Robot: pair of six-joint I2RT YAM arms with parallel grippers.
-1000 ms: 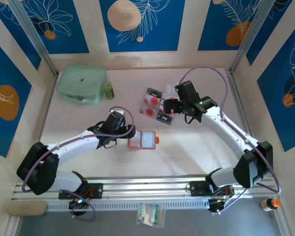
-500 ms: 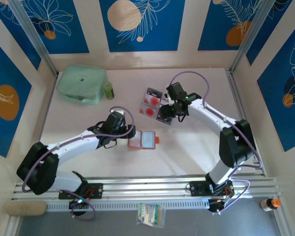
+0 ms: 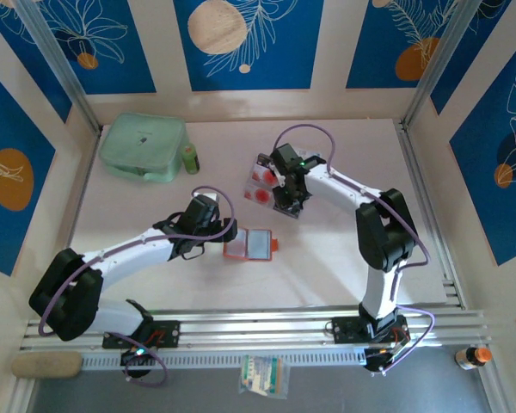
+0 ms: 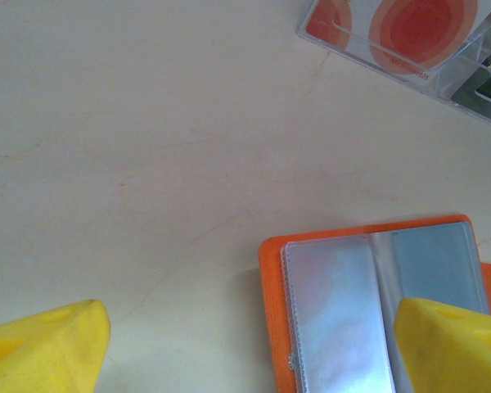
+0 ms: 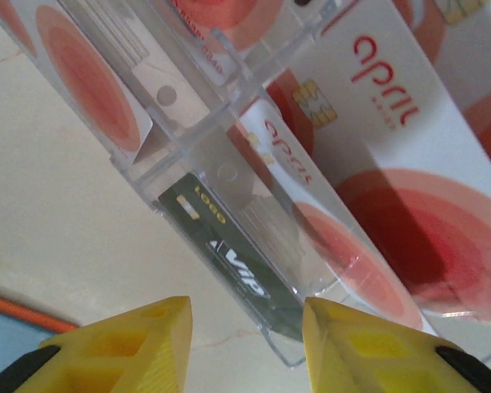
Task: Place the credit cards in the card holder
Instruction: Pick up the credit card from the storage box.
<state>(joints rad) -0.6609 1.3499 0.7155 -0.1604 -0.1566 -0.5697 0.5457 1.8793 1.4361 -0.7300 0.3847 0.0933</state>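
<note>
The orange card holder (image 3: 251,245) lies open on the table, its clear sleeves (image 4: 335,319) facing up. My left gripper (image 3: 226,232) hovers at its left edge, open, with the holder's left half between the yellow fingertips (image 4: 41,344). The credit cards (image 3: 262,181), pale with red round marks, stand in a clear plastic rack (image 5: 188,123). A dark VIP card (image 5: 229,262) sits in the rack's nearest slot. My right gripper (image 5: 245,344) is partly open, closing on the card in that slot, and holds nothing yet. In the top view it (image 3: 285,191) sits over the rack's right end.
A mint-green zip pouch (image 3: 144,146) and a small green bottle (image 3: 190,158) stand at the back left. Blue patterned walls enclose the table on three sides. A small packet (image 3: 264,375) lies below the front rail.
My right arm has swung left and folded in, bringing its gripper lower and further left over the card rack. The left arm and the card holder have not moved.
</note>
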